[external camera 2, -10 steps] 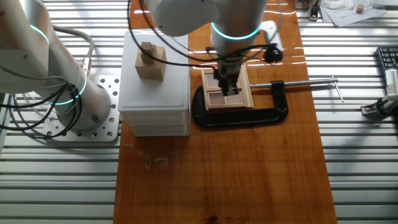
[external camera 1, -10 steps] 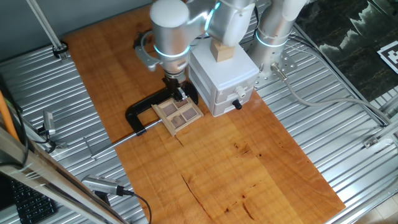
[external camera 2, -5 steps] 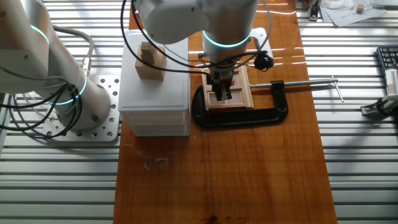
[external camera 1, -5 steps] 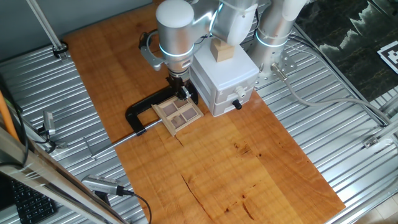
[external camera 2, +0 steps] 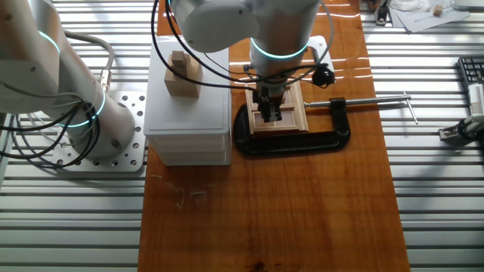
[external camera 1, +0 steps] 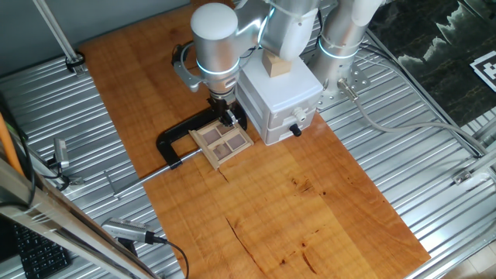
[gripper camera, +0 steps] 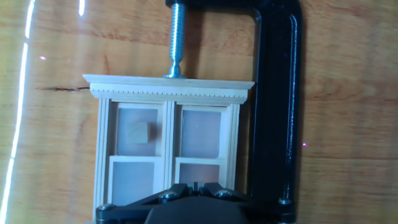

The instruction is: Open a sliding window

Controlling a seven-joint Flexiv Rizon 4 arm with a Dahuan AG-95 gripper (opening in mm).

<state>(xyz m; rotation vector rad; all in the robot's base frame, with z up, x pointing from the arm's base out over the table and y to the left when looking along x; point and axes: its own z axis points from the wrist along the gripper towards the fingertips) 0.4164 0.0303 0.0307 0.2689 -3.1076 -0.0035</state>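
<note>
- The sliding window (gripper camera: 168, 140) lies flat on the table (external camera 1: 310, 201), right under the fingers (external camera 2: 271, 113), its light-wood frame holding four panes in a grid.
- The fingers point straight down from a vertical wrist and sit over the window's far edge in one fixed view; whether they touch the wood I cannot tell.
- How far apart the fingers stand cannot be made out: the hand view shows only the dark base of the hand at the bottom edge, and the fixed views are too small.
- In the hand view a small wooden knob (gripper camera: 140, 132) sits on the upper left pane, ahead of the fingers and to one side.
- A black C-clamp (external camera 2: 302, 140) wraps around the window; its threaded screw (gripper camera: 176, 38) presses against the moulded top rail, and its bar runs along one side of the frame, just beside the fingers.
- The clamp's long handle rod (external camera 2: 374, 97) reaches away across the table, well apart from the fingers.
- A white box with drawers (external camera 1: 280, 93) stands just beside the window and close to the arm; a black knob (external camera 1: 294, 129) shows on its front.
- A small wooden block (external camera 2: 182, 74) rests on top of the box.
- The wooden table lies on ribbed metal decking (external camera 2: 439, 196).
</note>
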